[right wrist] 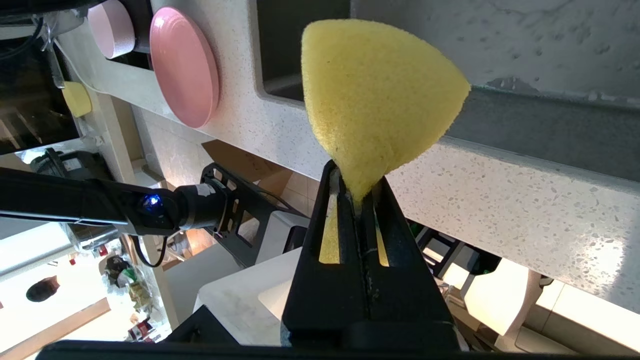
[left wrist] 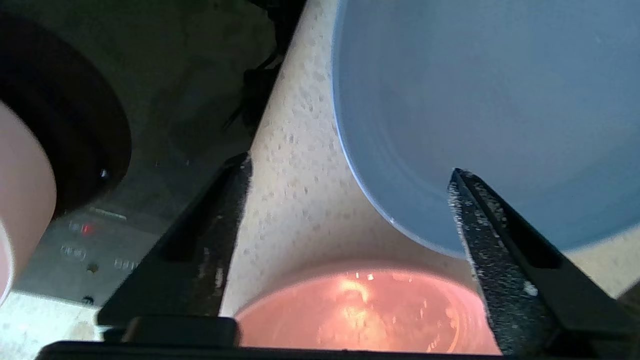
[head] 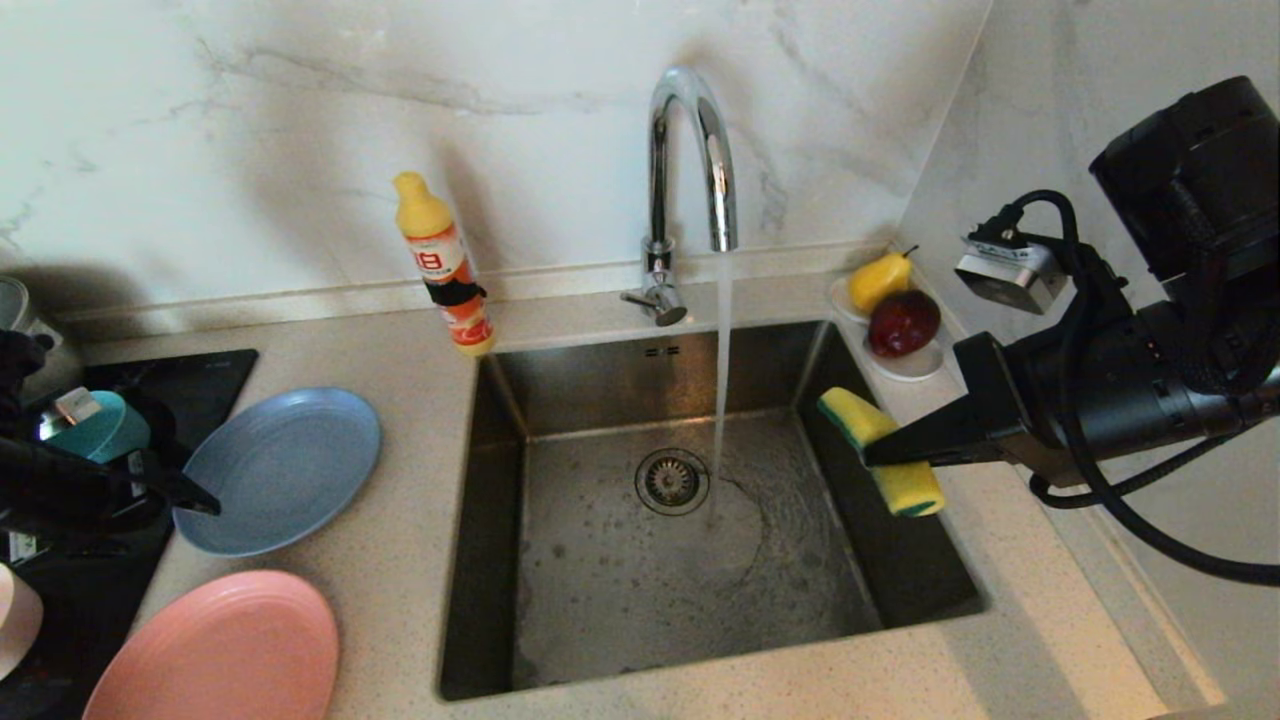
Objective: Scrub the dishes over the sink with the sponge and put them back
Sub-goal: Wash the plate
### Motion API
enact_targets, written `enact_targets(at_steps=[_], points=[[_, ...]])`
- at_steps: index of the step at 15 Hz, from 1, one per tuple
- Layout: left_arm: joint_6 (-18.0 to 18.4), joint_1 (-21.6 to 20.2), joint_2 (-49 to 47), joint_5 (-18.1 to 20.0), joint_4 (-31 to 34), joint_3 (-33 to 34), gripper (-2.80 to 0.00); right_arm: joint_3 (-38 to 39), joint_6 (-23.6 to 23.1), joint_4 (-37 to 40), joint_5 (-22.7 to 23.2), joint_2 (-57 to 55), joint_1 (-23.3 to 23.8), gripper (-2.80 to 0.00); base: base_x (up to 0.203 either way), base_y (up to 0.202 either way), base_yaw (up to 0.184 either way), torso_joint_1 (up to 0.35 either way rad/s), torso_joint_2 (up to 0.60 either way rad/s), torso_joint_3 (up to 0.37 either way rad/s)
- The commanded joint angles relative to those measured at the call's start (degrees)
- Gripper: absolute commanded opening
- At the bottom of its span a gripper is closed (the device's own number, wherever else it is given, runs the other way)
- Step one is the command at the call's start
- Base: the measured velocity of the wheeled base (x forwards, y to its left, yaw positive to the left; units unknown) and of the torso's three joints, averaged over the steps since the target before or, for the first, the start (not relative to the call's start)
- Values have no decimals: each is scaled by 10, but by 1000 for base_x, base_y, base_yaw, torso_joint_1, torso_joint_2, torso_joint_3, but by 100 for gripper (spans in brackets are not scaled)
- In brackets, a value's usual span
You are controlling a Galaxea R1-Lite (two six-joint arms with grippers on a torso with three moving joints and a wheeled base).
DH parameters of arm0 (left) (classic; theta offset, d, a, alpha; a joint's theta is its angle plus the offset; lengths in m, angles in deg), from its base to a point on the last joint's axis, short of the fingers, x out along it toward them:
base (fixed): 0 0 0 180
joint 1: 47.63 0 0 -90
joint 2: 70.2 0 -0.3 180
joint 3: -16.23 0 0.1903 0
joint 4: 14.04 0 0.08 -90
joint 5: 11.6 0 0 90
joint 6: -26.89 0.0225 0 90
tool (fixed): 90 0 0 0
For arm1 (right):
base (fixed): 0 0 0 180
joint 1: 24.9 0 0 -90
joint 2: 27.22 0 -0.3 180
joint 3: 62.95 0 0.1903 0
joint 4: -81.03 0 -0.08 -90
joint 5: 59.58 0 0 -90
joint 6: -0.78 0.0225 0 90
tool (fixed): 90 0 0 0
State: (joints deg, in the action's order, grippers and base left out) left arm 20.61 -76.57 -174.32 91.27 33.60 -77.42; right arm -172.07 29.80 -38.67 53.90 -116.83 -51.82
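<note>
My right gripper (head: 872, 455) hangs over the right wall of the steel sink (head: 600, 380), shut on the bent yellow sponge (head: 880, 450), which bulges out past the fingertips (right wrist: 332, 172). My left gripper (left wrist: 350, 167) stands open over the counter at the left, its fingers empty. One fingertip (left wrist: 462, 187) lies over the near edge of the grey-blue plate (head: 280, 470). The salmon-pink plate (head: 220, 650) lies in front of it. A teal bowl (head: 100, 425) shows behind the left arm, and a pale pink dish (head: 15, 620) sits at the left edge.
Water runs from the chrome tap (head: 690, 150) into the basin beside the drain (head: 672, 480). A yellow soap bottle (head: 445, 265) stands at the sink's back left corner. A white dish of fruit (head: 900, 310) sits at the back right. A black cooktop (head: 190, 380) lies under the left arm.
</note>
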Motion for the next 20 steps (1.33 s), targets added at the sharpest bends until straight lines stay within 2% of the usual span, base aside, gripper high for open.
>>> enact_targets(at_steps=[1,5,9,20], points=[[-1,-1,-17,2,-9,1,0,3,-4,2,2,0,3,-280,0,0,0,0,0,0],[-13,-1,-26,14,-43,11,0,5,-5,1,3,0,5,-280,0,0,0,0,0,0],[-28,-1,-41,70,-55,13,0,15,-5,-2,3,0,12,-280,0,0,0,0,0,0],[-73,-2,-44,118,-102,7,0,18,-15,1,3,6,22,-280,0,0,0,0,0,0]])
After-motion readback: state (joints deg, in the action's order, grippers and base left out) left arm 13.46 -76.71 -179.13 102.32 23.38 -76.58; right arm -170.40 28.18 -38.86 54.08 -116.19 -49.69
